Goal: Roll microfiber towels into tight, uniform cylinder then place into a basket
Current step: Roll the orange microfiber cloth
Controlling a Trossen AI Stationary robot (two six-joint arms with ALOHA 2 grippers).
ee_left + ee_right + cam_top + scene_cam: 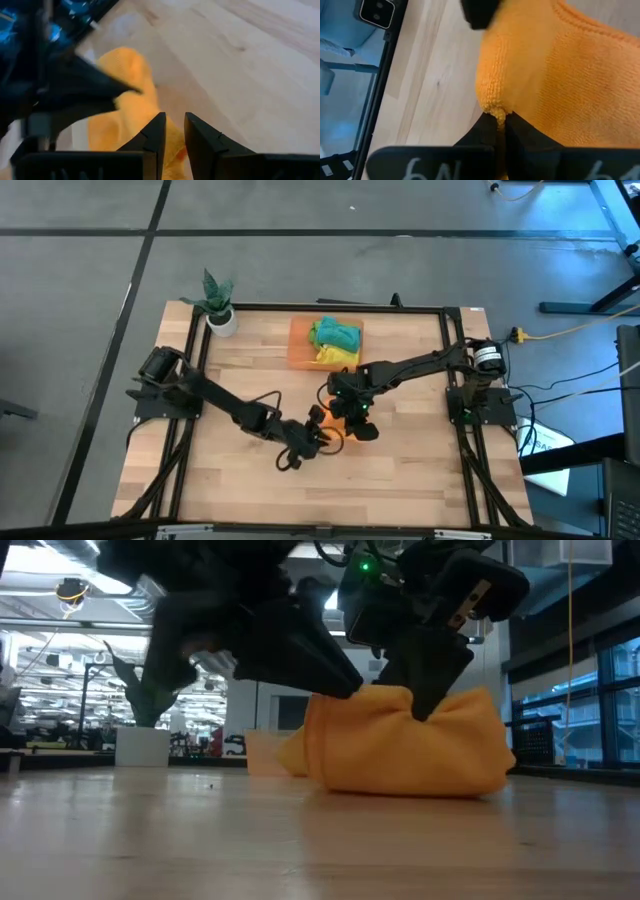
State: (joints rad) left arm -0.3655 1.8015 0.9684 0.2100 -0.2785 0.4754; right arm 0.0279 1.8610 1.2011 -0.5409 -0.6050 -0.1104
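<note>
Pinching a fold of the orange towel (pixel 560 75) between fingers that are closed right down on the cloth, the right tool (pixel 500 120) sits over the middle of the table (pixel 400 480), just in front of the basket. In its own wrist view a small tuft of orange terry pokes out where the two dark fingers meet. From table height the towel (pixel 410 745) shows as a bunched, rounded lump resting on the wood, gathered up at the top where the dark fingers come down into it.

The left tool (pixel 172 132) reaches in from the other side and meets the same towel (pixel 125 107). Its fingers stand a narrow way apart, tips at the orange cloth, and some of the fabric shows just beyond and between them; whether they truly have hold of it cannot be told. From above, the two tools (pixel 318 432) (pixel 355 420) are close together, with only a sliver of orange (pixel 335 430) showing between them.

The basket (pixel 300 345), translucent orange, stands near the far edge of the table and already holds a green-teal towel (pixel 335 333) and a yellow one (pixel 338 356). A small white pot with a green plant (pixel 218 305) stands at the far left corner, well apart from the towel in hand.
</note>
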